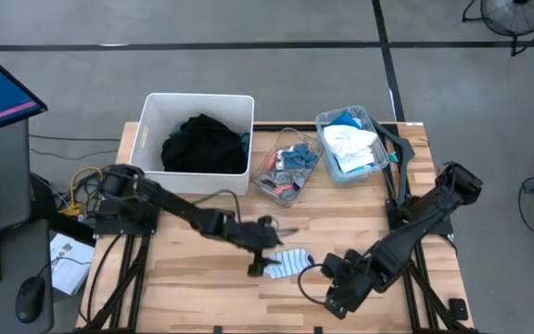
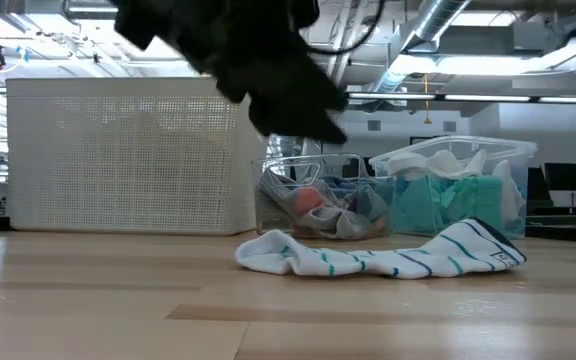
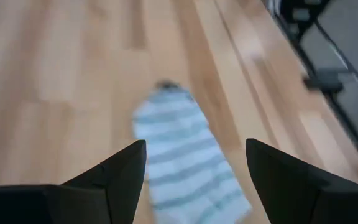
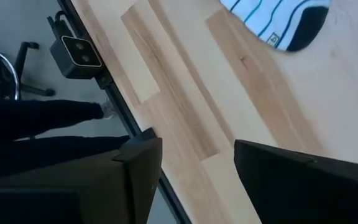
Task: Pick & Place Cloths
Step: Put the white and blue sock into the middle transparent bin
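From above, we are seeing the left hand (image 1: 265, 249) hovering just over a striped sock (image 1: 288, 263) lying low and centre on the desk (image 1: 184, 269), its fingers spread. The right hand (image 1: 336, 278) is waiting lower right of the sock, fingers parted and empty. A black cloth (image 1: 202, 144) is sitting in the white bin (image 1: 148, 121) at upper left.

At desk level, the sock (image 2: 388, 258) is lying flat at centre.

Through the left wrist, spread fingers (image 3: 126, 171) are framing the sock (image 3: 182, 162).

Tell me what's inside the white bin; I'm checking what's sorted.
The white bin holds a black garment, with a teal edge showing beside it. Anything beneath is covered.
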